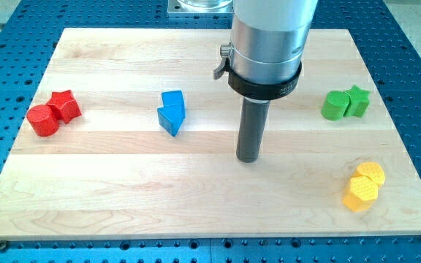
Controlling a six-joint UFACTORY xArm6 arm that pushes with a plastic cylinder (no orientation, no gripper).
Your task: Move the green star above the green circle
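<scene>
The green star (357, 101) sits near the view's right edge of the wooden board, touching the right side of the green circle (335, 106). My tip (249, 158) rests on the board near its middle, well to the left of and a little below both green blocks, touching no block.
A blue block pair (172, 112) lies left of my tip. A red star (65, 105) and red circle (43, 120) sit at the view's left. Two yellow blocks (363, 186) lie at the lower right. The wooden board (123, 197) is ringed by a blue perforated table.
</scene>
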